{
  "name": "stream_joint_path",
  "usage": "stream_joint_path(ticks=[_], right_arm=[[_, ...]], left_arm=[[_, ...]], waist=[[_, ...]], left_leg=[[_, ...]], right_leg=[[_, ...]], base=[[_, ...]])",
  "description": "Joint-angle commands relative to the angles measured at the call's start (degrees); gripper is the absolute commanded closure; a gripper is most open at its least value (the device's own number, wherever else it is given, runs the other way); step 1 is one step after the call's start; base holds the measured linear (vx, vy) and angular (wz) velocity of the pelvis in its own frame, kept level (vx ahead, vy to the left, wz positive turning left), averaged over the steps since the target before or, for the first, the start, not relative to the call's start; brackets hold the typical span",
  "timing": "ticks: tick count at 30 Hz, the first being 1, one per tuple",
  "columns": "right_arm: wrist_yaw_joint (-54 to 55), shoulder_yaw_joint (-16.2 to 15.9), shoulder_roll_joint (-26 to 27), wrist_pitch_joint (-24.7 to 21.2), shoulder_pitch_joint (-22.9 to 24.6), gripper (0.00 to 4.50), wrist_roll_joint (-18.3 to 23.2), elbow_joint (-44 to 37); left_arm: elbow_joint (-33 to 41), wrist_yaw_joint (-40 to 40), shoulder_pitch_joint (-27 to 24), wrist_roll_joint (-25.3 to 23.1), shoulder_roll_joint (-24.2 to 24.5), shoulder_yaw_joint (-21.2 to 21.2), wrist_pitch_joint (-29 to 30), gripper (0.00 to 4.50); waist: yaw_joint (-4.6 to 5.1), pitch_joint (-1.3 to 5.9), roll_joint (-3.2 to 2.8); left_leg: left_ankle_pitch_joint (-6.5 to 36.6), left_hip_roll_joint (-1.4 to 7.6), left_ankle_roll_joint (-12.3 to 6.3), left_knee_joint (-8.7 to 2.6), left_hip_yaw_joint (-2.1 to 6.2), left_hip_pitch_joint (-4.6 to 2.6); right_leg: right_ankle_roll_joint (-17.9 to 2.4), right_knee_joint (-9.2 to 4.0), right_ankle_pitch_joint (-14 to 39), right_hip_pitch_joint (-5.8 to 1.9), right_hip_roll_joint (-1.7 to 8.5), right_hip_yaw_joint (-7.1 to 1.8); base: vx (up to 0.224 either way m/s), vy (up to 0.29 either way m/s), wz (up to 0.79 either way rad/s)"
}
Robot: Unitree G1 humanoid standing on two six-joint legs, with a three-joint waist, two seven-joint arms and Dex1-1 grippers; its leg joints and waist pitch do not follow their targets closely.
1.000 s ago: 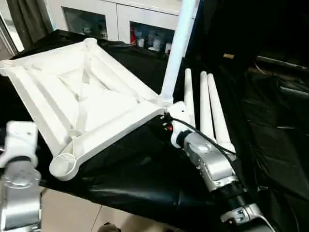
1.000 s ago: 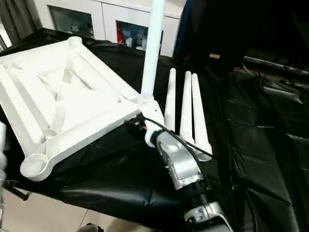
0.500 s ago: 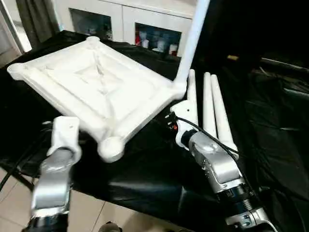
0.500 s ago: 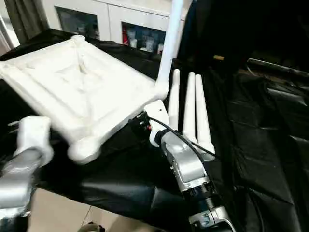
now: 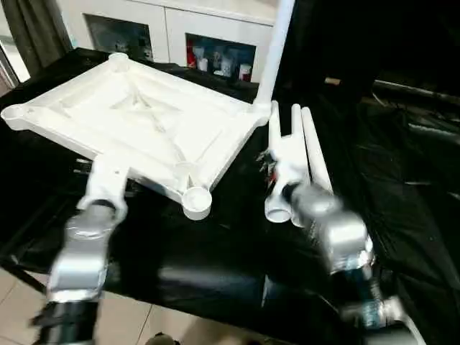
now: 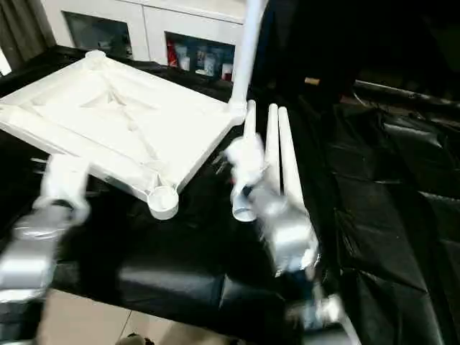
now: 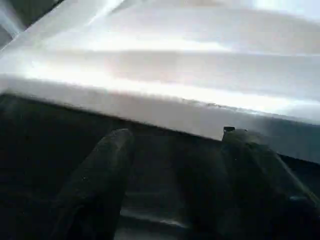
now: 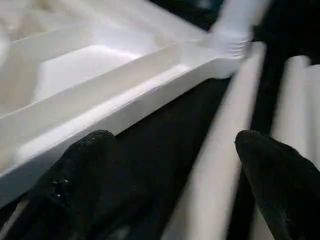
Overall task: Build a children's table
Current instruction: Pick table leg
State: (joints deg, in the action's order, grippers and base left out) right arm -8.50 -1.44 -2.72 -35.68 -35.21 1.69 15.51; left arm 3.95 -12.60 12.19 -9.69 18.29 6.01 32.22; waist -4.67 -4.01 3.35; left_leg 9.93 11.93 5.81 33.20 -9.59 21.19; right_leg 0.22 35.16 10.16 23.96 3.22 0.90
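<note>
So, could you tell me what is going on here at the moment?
A humanoid robot is assembling a children's table on a black-draped surface. The tabletop lies underside up with one leg standing in its far corner socket. Three loose legs lie beside it. The left claw and right claw are both open, holding nothing.

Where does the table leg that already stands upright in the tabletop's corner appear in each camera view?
Left eye view: upright leg, top centre, at the tabletop's far right corner.
Right eye view: top centre.
Left wrist view: not seen.
Right wrist view: blurred, top right.
Shared landmark: the three loose legs lying beside that corner.
</note>
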Motion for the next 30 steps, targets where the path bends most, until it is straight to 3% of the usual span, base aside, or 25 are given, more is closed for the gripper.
stream_joint_path(ticks=[1,3,9,12,22,26,28,30], right_arm=[[1.9,2.2,-0.5,-3.0,-3.3,0.11,0.9,4.8],[2.4,3.0,-0.7,-4.2,-5.6,0.11,0.9,7.6],[4.1,6.1,-0.8,-8.3,-12.3,0.11,2.5,17.3],[5.3,7.0,-0.7,-10.4,-14.8,0.11,2.4,22.2],[2.6,7.4,0.4,-15.3,-16.7,0.11,4.3,28.9],[1.9,7.1,0.6,-16.9,-17.4,0.11,4.6,31.3],[1.4,7.5,0.5,-17.8,-17.7,0.11,4.9,32.4],[1.4,7.8,0.5,-18.0,-17.9,0.11,5.0,33.3]], left_arm=[[2.4,-5.7,-1.1,1.7,2.2,-2.6,-1.2,1.29],[3.6,-8.4,-1.5,2.8,3.6,-3.5,-0.8,1.29],[9.7,-19.0,-2.1,8.3,8.6,-6.3,0.3,1.29],[14.1,-25.7,-2.9,11.3,11.6,-8.2,0.2,1.29],[16.8,-28.8,-2.8,13.4,14.3,-9.2,1.9,1.29],[18.3,-30.3,-2.8,14.7,15.4,-9.0,3.2,1.29],[19.1,-30.5,-2.6,15.1,15.6,-9.2,3.6,1.29],[19.5,-30.6,-2.5,15.3,15.8,-9.3,3.7,1.29]], waist=[[-0.02,4.18,-1.41],[-0.22,4.16,-1.55],[-0.31,4.34,-1.28],[-0.29,4.17,-1.33],[-0.25,3.96,-1.32],[-0.20,3.94,-1.28],[-0.12,4.07,-0.81],[-0.14,4.10,-0.95]], left_leg=[[11.4,0.16,2.49,-3.70,-0.19,-0.96],[11.4,0.21,2.77,-3.62,-0.31,-1.15],[9.2,0.14,3.38,-3.47,-0.42,-0.95],[10.4,0.14,3.80,-3.45,-0.44,-0.98],[14.4,0.18,4.57,-3.56,-0.37,-1.00],[14.9,0.19,4.88,-3.56,-0.32,-0.99],[14.2,0.20,4.71,-3.51,-0.40,-0.95],[13.9,0.22,4.81,-3.50,-0.39,-0.95]], right_leg=[[-8.7,-3.11,6.1,-2.51,2.55,-1.40],[-8.8,-2.99,5.6,-2.26,2.52,-1.42],[-9.2,-2.46,2.6,-2.68,2.63,-1.38],[-9.4,-2.41,4.6,-2.48,2.70,-1.36],[-7.7,-2.99,12.2,-2.17,2.81,-1.52],[-7.7,-2.98,13.5,-2.04,2.78,-1.48],[-7.6,-2.92,12.9,-2.12,2.67,-1.45],[-7.6,-2.87,12.6,-2.05,2.70,-1.43]], base=[[0.000,0.000,0.00],[0.000,0.000,0.00],[0.000,0.000,0.00],[0.000,0.000,0.00],[0.000,0.000,0.00],[0.000,0.000,0.00],[0.000,0.000,0.00],[0.000,0.000,0.00]])
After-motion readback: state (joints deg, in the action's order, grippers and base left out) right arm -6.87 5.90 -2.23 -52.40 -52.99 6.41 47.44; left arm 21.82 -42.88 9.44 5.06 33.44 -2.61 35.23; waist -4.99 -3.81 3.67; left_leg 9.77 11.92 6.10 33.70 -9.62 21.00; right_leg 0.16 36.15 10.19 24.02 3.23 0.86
